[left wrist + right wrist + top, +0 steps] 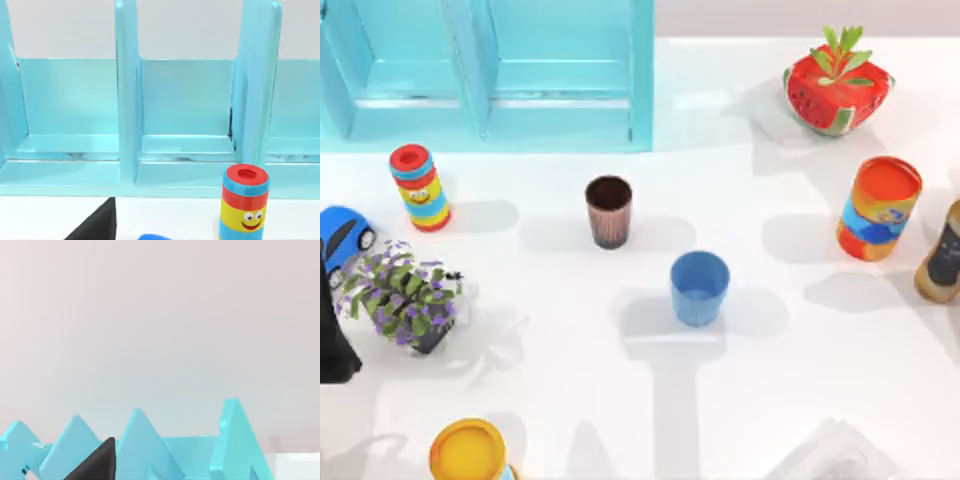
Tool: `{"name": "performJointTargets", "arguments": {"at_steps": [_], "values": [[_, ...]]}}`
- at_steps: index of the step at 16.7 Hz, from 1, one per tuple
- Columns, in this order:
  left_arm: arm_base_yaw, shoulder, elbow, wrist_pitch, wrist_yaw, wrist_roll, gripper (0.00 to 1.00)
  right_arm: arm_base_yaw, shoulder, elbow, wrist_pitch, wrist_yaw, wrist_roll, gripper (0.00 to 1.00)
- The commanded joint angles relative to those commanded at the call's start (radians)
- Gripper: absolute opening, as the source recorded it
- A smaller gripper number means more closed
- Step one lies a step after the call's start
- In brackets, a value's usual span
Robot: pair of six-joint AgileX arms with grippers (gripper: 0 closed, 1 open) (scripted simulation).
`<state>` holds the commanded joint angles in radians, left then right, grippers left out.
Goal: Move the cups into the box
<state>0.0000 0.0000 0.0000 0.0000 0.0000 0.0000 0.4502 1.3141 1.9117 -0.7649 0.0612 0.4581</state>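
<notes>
Item: brown ribbed cup [609, 211], upright on the white counter [770, 400], just before the turquoise box [500, 80]; blue cup [699, 288], upright, near it, farther from the box. Neither is in the box. Left hand [335, 345]: a dark shape at the counter's left edge, probably the arm; the potted purple plant [405, 295] is beside it and both cups well apart from it; fingers apart or together cannot be told. Also present: striped cylinder [419, 187], orange can [878, 208]. Handling advice, as judgement: take the brown cup first, descend over its rim, grip opposite walls, lift straight, clearing plant and cylinder.
</notes>
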Motion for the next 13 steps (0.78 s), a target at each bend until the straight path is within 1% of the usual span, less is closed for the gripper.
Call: {"name": "performJointTargets", "arguments": {"at_steps": [4, 7, 10, 13], "values": [[0.0, 0.0, 0.0, 0.0, 0.0, 0.0, 1.0, 0.071, 0.419, 0.426, -0.237, 0.05, 0.111, 1.0], [0.0, 0.0, 0.0, 0.0, 0.0, 0.0, 1.0, 0.131, 0.747, 0.692, -0.427, 0.083, 0.181, 1.0], [0.0, 0.0, 0.0, 0.0, 0.0, 0.0, 1.0, 0.193, 1.045, 0.902, -0.611, 0.109, 0.233, 1.0], [0.0, 0.0, 0.0, 0.0, 0.0, 0.0, 1.0, 0.247, 1.269, 1.049, -0.769, 0.131, 0.267, 1.0]]}}
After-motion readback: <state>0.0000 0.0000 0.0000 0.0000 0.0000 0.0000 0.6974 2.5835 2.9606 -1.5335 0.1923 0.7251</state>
